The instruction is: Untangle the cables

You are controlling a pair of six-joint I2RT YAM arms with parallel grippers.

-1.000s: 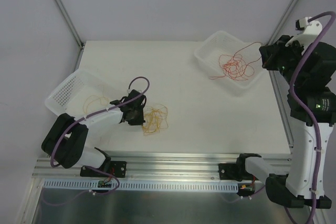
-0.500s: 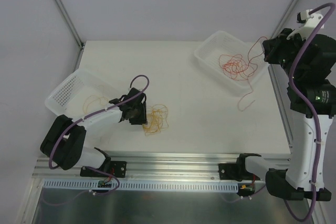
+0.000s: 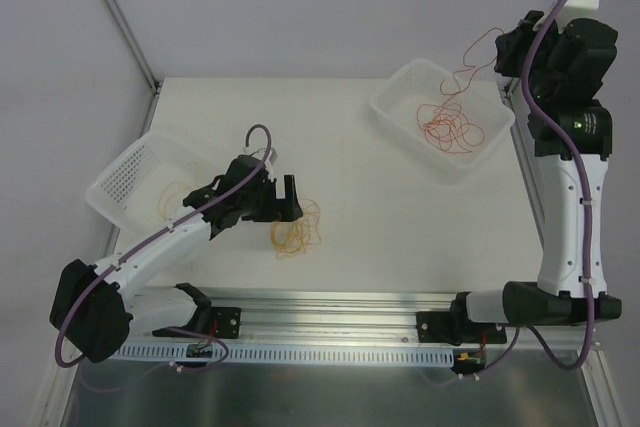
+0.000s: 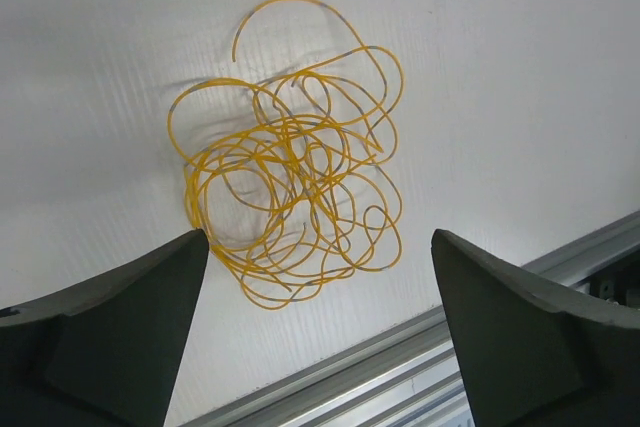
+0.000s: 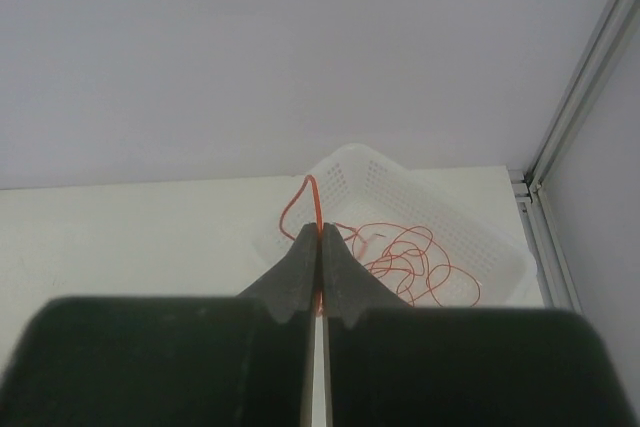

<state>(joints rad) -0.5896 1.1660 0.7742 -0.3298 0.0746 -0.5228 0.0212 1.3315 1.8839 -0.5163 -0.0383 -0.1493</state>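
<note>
Left wrist view: left gripper [image 4: 318, 239] stands wide open, holding nothing, above the yellow cables [image 4: 290, 177] tangled on the table [image 4: 520, 67]. The right gripper [image 5: 320, 237] is clamped on a red cable [image 5: 313, 197], high above the far right basket [image 5: 475, 232].

My left claw [image 3: 279, 199] hung over the desk [image 3: 370, 197] with its jaws spread wide, gripping nothing. A tangle of yellow-orange cables [image 3: 298, 228] lay on the desk just beside the claw, toward the near edge. A white perforated basket [image 3: 125, 172] sat at the left desk edge, with one yellow-orange loop [image 3: 180, 192] inside. A second white basket [image 3: 400, 92] sat at the far right corner and contained the red-orange cables [image 3: 450, 125]. My right claw [image 3: 503, 47] was raised above that basket. One red-orange strand [image 3: 468, 55] rose from the pile to it.
</note>
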